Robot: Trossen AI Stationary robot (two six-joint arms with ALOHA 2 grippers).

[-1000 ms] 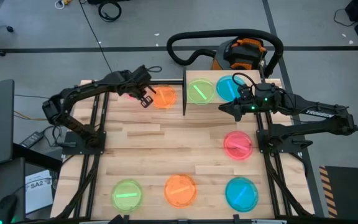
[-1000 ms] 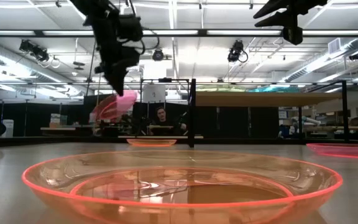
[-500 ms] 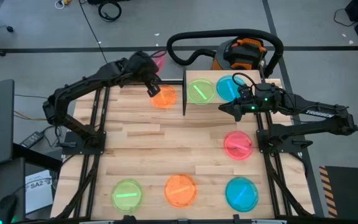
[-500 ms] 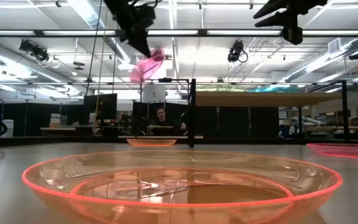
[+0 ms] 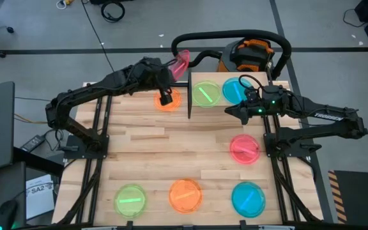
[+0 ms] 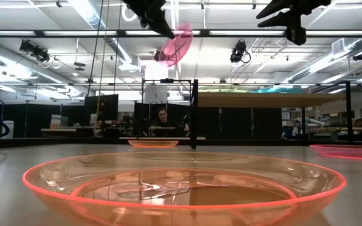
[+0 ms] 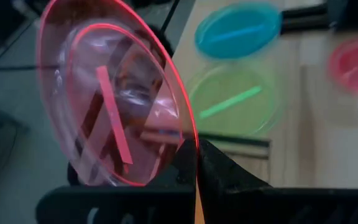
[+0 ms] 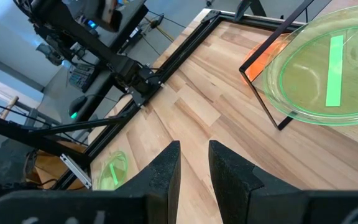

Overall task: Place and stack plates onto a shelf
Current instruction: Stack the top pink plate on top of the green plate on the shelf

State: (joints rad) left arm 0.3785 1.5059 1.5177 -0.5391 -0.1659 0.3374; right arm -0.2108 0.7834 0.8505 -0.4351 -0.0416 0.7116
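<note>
A: Since the earlier frame your left gripper has carried the pink plate up and across from beside the orange plate to the far edge of the bench, just beside the shelf. It's clamped on the plate's rim, and the plate hangs tilted, almost on edge.

B: Where's your right gripper?

A: Waiting over the shelf's near edge, by the green plate and blue plate lying side by side up there. Its fingers stand a little apart and hold nothing.

B: How will that plate handle?

A: Judging by looks, it's thin translucent plastic: light, fairly stiff, probably slick. You hold it by a pinch on the rim alone, so it may pivot or slip if you swing quickly. The rim seems the only sensible hold; the shallow bowl gives your fingers nothing.

B: What's next?

A: Likely level it and lower it onto one of the shelf plates. Four more plates lie on the bench nearer you.
</note>
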